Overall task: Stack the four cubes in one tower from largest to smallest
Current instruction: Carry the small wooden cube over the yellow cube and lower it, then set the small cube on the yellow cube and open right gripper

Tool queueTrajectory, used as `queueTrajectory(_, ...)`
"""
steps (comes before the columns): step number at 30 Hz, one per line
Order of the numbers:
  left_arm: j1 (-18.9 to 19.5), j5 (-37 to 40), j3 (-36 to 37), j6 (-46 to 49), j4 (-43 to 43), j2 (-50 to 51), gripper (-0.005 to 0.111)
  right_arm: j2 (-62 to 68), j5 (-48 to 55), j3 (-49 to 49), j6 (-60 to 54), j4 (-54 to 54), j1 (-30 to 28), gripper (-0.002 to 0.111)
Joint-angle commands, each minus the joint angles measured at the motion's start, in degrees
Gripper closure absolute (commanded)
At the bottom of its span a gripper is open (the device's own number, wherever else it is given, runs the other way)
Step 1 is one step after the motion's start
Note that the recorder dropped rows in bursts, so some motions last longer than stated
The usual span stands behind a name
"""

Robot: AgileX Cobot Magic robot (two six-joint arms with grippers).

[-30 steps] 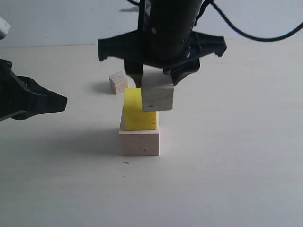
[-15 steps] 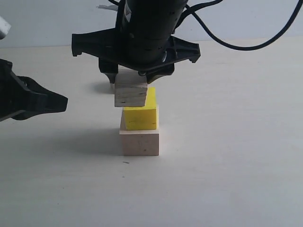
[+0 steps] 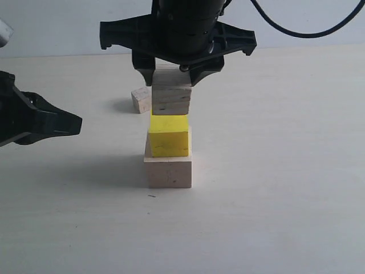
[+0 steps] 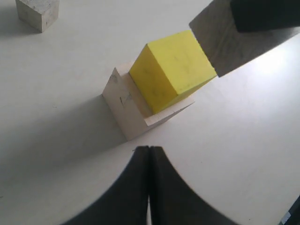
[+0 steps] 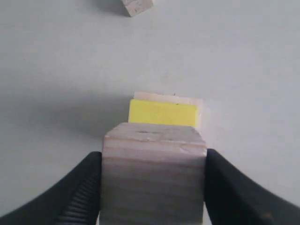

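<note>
Cubes: four total. Nearest, the pale pink cube [image 3: 169, 172] sits on the table [image 3: 274, 200] with the yellow cube [image 3: 169, 137] on it, so two are stacked. Above them the right gripper [image 3: 171, 77] clamps the tan cube [image 3: 171, 99] by its sides, over the yellow; contact unclear. Left gripper [image 4: 150, 161] is pinched closed and empty, off to the left. Farthest back, one small grey-beige cube [image 3: 142, 100] sits alone on the table.

Smallest cube [image 3: 141, 100] partly hidden behind tan cube [image 3: 171, 98]; right arm [image 3: 188, 23] cropped above.

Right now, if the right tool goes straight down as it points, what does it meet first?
The right tool holds the tan cube, which would likely touch the yellow cube just below; depth alignment is unclear.
</note>
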Motion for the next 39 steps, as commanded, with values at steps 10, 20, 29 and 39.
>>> queueTrajectory(10,-0.2,0.3,0.0,-0.1,-0.9,-0.3,0.107,3.5,-1.5,-0.6,-0.6,-0.8,0.3,0.108)
queueTrajectory(20,-0.2,0.3,0.0,-0.1,-0.9,-0.3,0.107,3.8,-2.3,-0.6,-0.1,-2.7,0.3,0.108)
queueTrajectory(29,-0.2,0.3,0.0,-0.1,-0.9,-0.3,0.107,3.9,-2.4,-0.6,0.0,-3.6,0.3,0.108)
queueTrajectory(39,-0.2,0.8,0.0,-0.1,-1.2,-0.3,0.107,3.9,-2.4,-0.6,0.1,-3.1,0.3,0.108)
